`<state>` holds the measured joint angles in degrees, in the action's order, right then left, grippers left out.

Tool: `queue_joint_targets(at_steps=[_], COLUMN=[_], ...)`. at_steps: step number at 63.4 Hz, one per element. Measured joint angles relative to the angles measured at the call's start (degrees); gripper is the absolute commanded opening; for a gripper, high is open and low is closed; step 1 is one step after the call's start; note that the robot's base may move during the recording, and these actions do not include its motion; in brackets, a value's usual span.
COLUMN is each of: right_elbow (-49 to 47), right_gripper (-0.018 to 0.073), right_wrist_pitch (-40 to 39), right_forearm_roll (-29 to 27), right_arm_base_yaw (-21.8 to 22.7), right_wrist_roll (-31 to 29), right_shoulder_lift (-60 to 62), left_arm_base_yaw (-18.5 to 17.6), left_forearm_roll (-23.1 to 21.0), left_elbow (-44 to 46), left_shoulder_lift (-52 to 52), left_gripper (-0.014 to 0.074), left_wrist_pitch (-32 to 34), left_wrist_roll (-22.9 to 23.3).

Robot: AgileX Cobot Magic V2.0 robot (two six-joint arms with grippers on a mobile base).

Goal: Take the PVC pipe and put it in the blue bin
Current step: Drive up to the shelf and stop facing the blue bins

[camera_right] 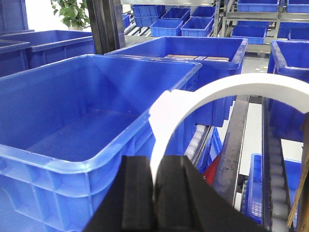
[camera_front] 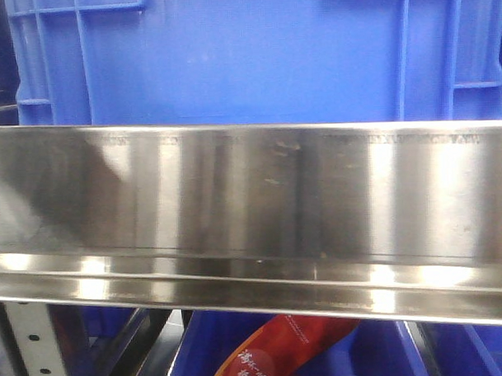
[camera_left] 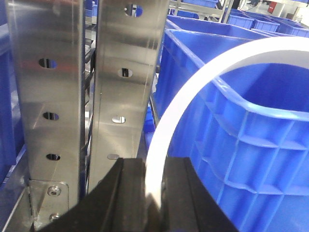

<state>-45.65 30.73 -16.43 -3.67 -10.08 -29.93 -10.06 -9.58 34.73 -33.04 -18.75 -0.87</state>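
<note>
two claws empty | left claw (camera_left: 154,193) holds nothing beside a blue bin (camera_left: 251,145), outside its wall | right claw (camera_right: 154,193) holds nothing off the near bin (camera_right: 72,162) corner, as i see it

L black flat-fingered gripper (camera_left: 153,166): empty, its own white curved fitting arcs up-right from pincer | R black flat-fingered gripper (camera_right: 154,162): empty, same arc, fingers near-parallel
</note>
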Motion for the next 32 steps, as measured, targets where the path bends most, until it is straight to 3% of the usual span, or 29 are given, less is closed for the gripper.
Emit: queue_joint_targets(at_steps=[32], right_elbow=[0.0], right_gripper=[-0.0169], right_wrist_pitch=[0.0], right_forearm_roll=[0.0], right_arm_base_yaw=[0.0], right_wrist_roll=[0.0], right_shoulder_lift=[0.0], left_arm_base_yaw=[0.0], left_forearm_roll=[0.0], left_elbow=[0.0], left_shoulder_lift=[0.0], left_gripper=[-0.0111], left_wrist_pitch=[0.0], left_wrist_roll=[0.0])
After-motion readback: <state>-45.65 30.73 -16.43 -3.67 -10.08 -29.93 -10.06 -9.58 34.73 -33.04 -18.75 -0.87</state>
